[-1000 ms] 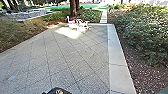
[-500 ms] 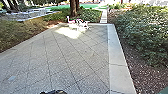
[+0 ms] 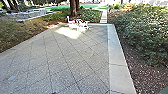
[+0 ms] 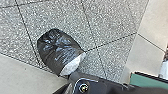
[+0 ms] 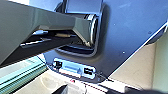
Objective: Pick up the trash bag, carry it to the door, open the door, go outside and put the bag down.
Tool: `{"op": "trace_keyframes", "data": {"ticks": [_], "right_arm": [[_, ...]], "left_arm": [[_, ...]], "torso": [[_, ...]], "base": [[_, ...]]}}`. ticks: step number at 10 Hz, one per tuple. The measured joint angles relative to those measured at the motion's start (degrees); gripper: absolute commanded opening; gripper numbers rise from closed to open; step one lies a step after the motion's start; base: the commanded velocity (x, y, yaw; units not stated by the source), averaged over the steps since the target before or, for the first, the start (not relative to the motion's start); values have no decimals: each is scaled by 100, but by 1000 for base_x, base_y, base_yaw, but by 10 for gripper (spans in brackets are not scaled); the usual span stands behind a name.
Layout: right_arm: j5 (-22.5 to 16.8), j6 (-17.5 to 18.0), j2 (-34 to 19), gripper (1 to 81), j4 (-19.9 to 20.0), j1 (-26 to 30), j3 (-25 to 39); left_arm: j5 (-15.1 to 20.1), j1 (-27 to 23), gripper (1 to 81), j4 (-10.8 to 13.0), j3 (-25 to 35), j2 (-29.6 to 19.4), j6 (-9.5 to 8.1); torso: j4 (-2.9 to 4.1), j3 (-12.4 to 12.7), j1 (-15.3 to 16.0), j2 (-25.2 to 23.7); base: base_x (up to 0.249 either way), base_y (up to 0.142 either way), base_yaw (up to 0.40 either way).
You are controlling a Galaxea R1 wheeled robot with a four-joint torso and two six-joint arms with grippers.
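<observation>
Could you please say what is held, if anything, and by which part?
It cannot be told: the left gripper is at the pale end of the black bag, its grip unclear.

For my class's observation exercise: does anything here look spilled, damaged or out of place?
One mild oddity: the black bag, against the paving, has a pale patch at one end, unlike its dark rest; tear, lining or contents, I cannot tell. Nothing looks spilled.

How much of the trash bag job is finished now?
Going outside looks done: the paved yard spreads ahead. Placing the trash bag seems in hand; it appears against the paving in the left wrist view, but I cannot tell whether it rests there. If not, setting it down is left.
</observation>
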Motion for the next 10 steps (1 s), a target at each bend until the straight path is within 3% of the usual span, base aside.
{"op": "trace_keyframes", "data": {"ticks": [3, 4, 9, 10], "right_arm": [[-6, 0, 0, 811, -2, -23, 0], [-6, 1, 9, 811, -2, -28, 0], [-28, 23, 63, 811, -2, -138, 33], [-23, 21, 65, 811, 0, -138, 40]], "left_arm": [[-174, 957, 811, 240, -46, 466, 236], [-336, 1285, 811, 371, -79, 588, 261], [-1224, 2732, 811, 1228, -173, 1143, 407], [-1396, 2939, 811, 1398, -187, 1221, 411]], "torso": [[-11, 374, 0, 2], [-77, 509, 0, 0], [-814, 1333, -6, -2], [-913, 1436, -11, -7]], "base": [[0, 0, 0], [0, 0, 0], [0, 0, 0], [0, 0, 0]]}}
